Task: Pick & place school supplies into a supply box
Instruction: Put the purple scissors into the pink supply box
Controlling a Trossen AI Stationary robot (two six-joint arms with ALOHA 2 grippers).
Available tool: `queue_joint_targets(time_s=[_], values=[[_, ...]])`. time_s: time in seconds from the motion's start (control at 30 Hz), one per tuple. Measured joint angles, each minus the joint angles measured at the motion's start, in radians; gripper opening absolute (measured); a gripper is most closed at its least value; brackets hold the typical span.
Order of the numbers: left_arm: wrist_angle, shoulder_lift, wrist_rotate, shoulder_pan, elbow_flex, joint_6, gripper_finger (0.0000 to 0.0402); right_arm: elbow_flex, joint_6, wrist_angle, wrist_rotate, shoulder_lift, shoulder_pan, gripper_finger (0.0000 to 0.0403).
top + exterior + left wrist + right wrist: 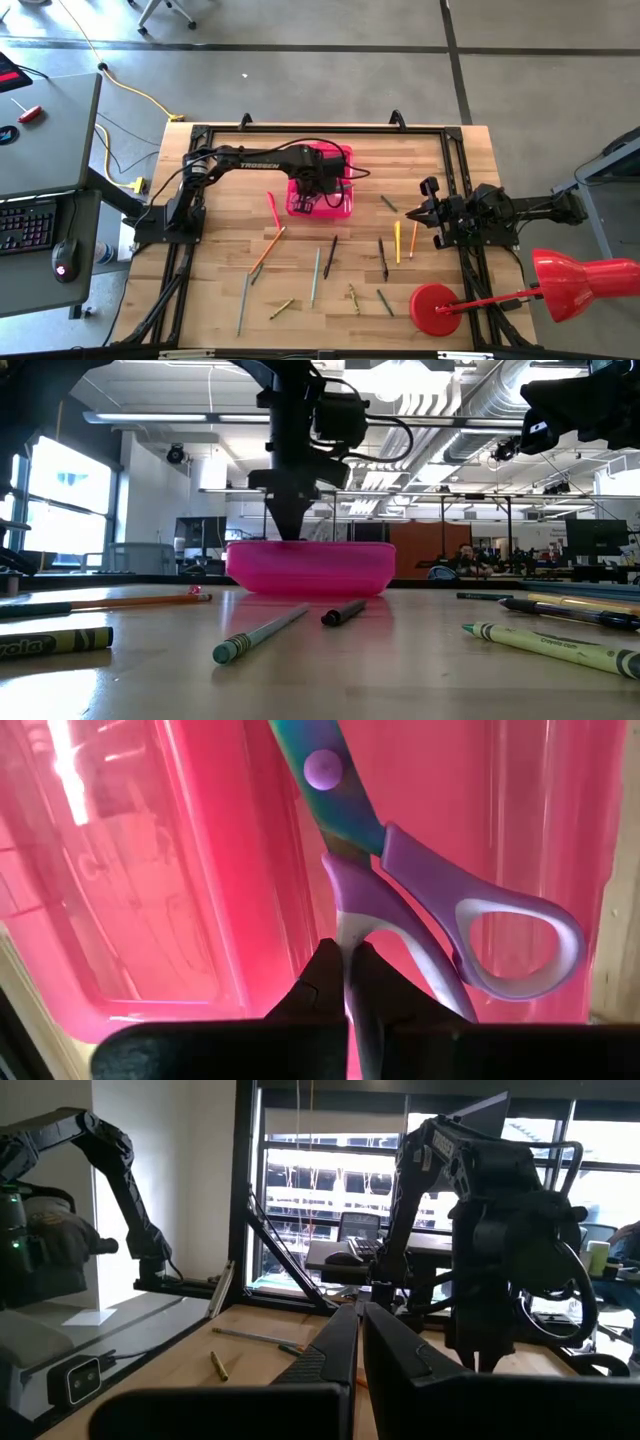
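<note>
The purple-handled scissors (400,890) lie roughly flat across the pink supply box (322,185), one handle loop pinched between the nearly shut jaws of the left gripper (345,975), which reaches down into the box. Beyond those jaws, pencils and pens (330,255) lie scattered over the wooden tabletop (220,270) beside the box. The right gripper (418,212) waits well off to the side above the tabletop, its jaws fully closed on nothing.

Bright, even room light; windows glare behind the table; near crayons blur; shadows soft.
</note>
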State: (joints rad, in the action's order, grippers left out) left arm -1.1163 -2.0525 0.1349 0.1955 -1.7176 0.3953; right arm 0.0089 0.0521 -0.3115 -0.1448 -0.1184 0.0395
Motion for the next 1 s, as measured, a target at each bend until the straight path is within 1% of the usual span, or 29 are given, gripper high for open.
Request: queue_joint_targets(time_s=[0.17,0.37,0.53,0.63,0.87,1.0], values=[[-0.016,0.000,-0.003,0.000,0.010,-0.007,0.0028,0.000,0.000,0.000,0.000,0.000,0.000,0.0000],[0.009,0.000,-0.024,0.000,0.088,-0.012,0.0028,0.000,0.000,0.000,0.000,0.000,0.000,0.0000],[0.104,0.000,-0.022,0.000,0.140,-0.084,0.0031,0.000,0.000,0.000,0.000,0.000,0.000,0.0000],[0.135,0.000,-0.015,0.001,0.142,-0.087,0.0046,0.000,0.000,0.000,0.000,0.000,0.000,0.0000],[0.195,0.000,-0.007,0.001,0.142,-0.087,0.0105,0.000,0.000,0.000,0.000,0.000,0.000,0.0000],[0.198,0.000,-0.031,0.001,0.142,-0.087,0.0122,0.000,0.000,0.000,0.000,0.000,0.000,0.0000]])
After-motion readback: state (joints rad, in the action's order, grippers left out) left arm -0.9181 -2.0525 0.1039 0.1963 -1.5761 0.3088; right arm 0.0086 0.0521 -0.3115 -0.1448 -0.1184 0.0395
